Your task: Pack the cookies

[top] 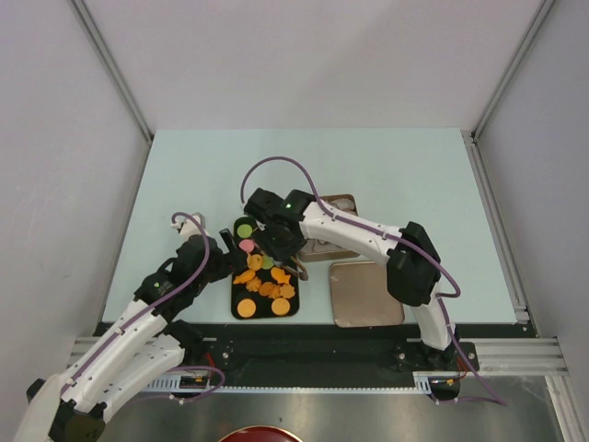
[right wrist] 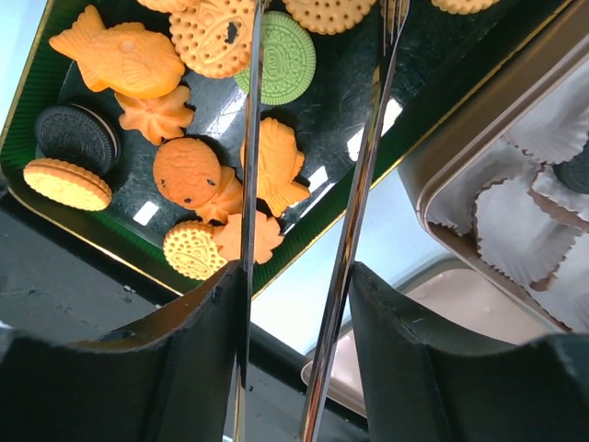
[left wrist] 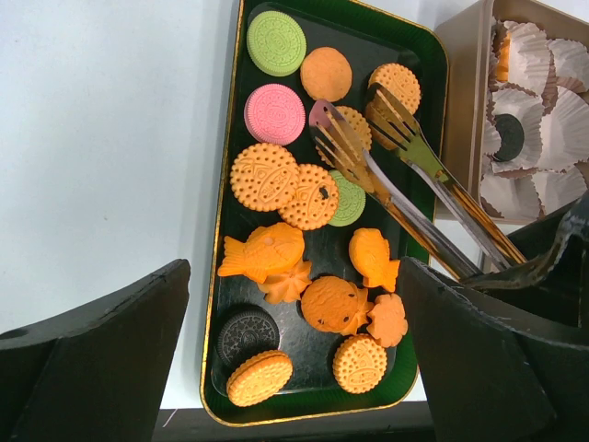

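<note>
The cookies [top: 262, 281] lie on a dark green tray [top: 234, 311]: round orange, green, pink and dark discs plus fish and flower shapes [left wrist: 267, 175]. My right gripper [right wrist: 294, 350] is shut on metal tongs [right wrist: 250, 138], also seen in the top view [top: 283, 241]. The tongs [left wrist: 405, 189] are open, with their forked tips over round orange cookies at the tray's far right. My left gripper [left wrist: 294, 368] is open and empty, its fingers [left wrist: 92, 359] standing either side of the tray's near end; it is left of the tray from above [top: 221, 258].
A tin [left wrist: 465, 110] with white paper cups stands right of the tray; one cup holds a dark cookie [left wrist: 508, 136]. The tin [top: 342, 201] is partly hidden by my right arm. Its lid [top: 365, 293] lies flat nearer the front edge.
</note>
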